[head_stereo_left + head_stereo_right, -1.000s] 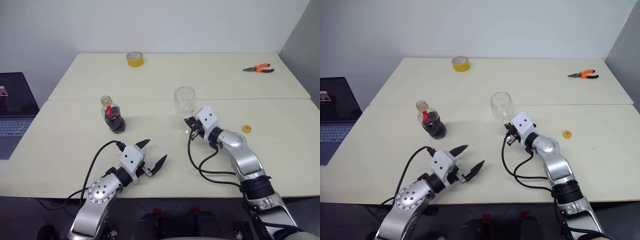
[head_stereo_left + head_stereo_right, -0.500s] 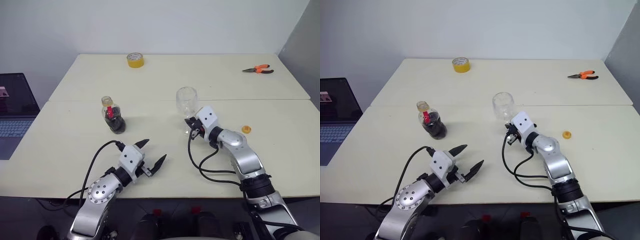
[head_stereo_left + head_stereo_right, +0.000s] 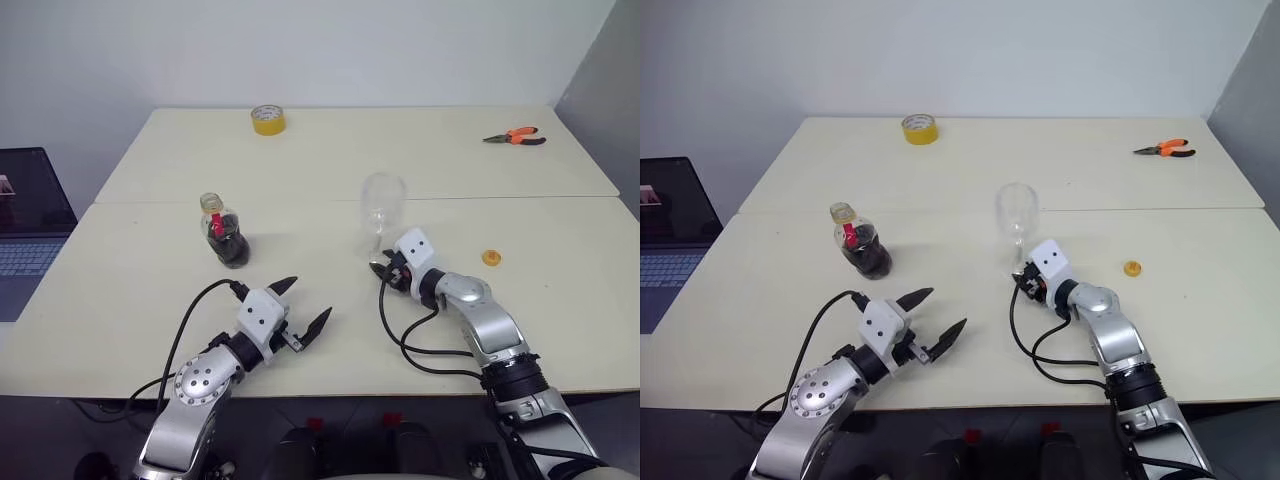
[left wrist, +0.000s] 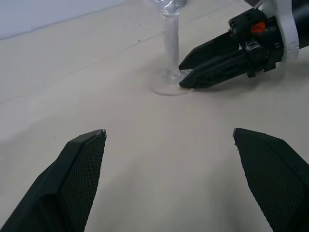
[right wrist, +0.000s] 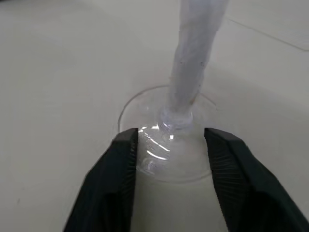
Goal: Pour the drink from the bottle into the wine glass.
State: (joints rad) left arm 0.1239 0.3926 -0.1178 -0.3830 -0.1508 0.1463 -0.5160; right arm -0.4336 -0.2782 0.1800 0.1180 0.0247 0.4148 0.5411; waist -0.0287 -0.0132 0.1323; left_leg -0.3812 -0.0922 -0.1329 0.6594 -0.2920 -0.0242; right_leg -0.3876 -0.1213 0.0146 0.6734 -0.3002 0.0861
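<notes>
A: Status, left to right?
B: Laptop (image 3: 30, 215) at the far left edge. Bottle (image 3: 226, 232) upright on the surface (image 3: 120, 290), dark drink (image 3: 233, 248) in its lower body, no cap on. Left tool (image 3: 300, 310) hangs near the front edge, fingers spread wide, nothing in it.
A: Glass?
B: Wine glass (image 3: 381, 215) upright mid-surface, well apart from the bottle. Right tool (image 5: 170, 145) released, fingers parted over the foot, either side of the stem base.
A: Rest?
B: Yellow cap (image 3: 491, 258) right of it, tape roll (image 3: 267, 119) and pliers (image 3: 516, 137) at the back.

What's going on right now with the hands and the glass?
Left hand open, idle. Right hand open at foot of glass, which stands empty. Bottle uncapped, untouched. Nothing between them.
</notes>
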